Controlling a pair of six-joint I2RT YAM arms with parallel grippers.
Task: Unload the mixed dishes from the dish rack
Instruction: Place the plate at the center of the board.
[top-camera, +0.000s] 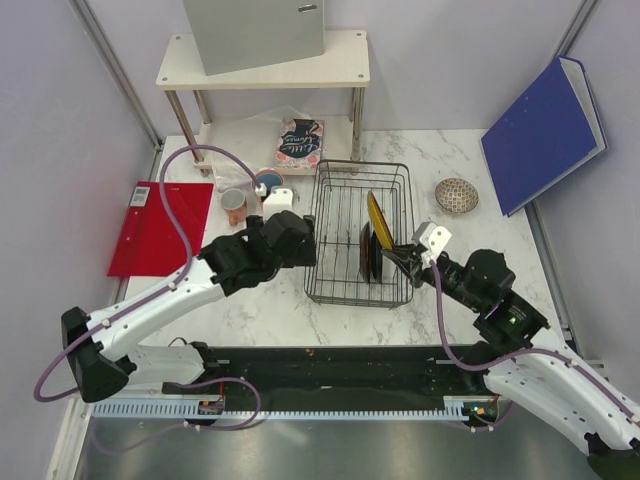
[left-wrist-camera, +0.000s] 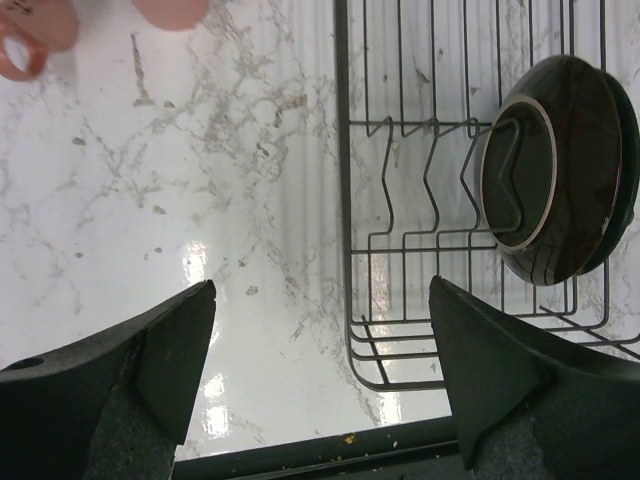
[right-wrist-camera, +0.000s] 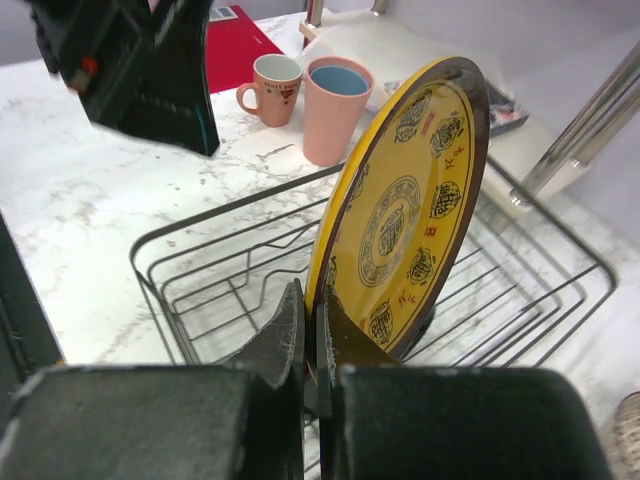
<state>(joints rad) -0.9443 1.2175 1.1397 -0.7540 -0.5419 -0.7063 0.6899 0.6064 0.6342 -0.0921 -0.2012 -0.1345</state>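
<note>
Dish rack (top-camera: 338, 215) first: dark stiff wire, low walls, grid floor, directly under the right pincer (right-wrist-camera: 310, 322) and just to the right of the left pincer (left-wrist-camera: 320, 290). Probably light, so likely to slide on the smooth marble table (top-camera: 270, 300) in case of a snag on the prongs; safer to draw each piece straight upward.

Next, black-yellow plate (right-wrist-camera: 405, 210): on edge over the rack, pinched at the lower rim by the fully closed right pincer, with nearly the whole disc rising above and beyond the fingertips. Looks like glazed ceramic: rigid, rather heavy for so thin a bite, slippery, breakable. Apt to swing around the grip point; calls for slow carrying and, if possible, a deeper hold on the rim.

Then dark plates (left-wrist-camera: 560, 170): on edge between the wire prongs, ahead and to the right of the left pincer, just beside the right pincer. Seemingly the same material; best taken at the upper rim, free of wire.

Left pincer: spread wide, nothing between the pads, over bare marble next to the rack's outer wall.

Speckled bowl (top-camera: 456, 195): already on the table, beyond the right pincer and apart from it.

Tall pink cup (right-wrist-camera: 337, 108) and small pink mug (right-wrist-camera: 272, 88): outside the rack, beyond the left pincer. Light, hard, smooth; best held across the wall near the rim.
</note>
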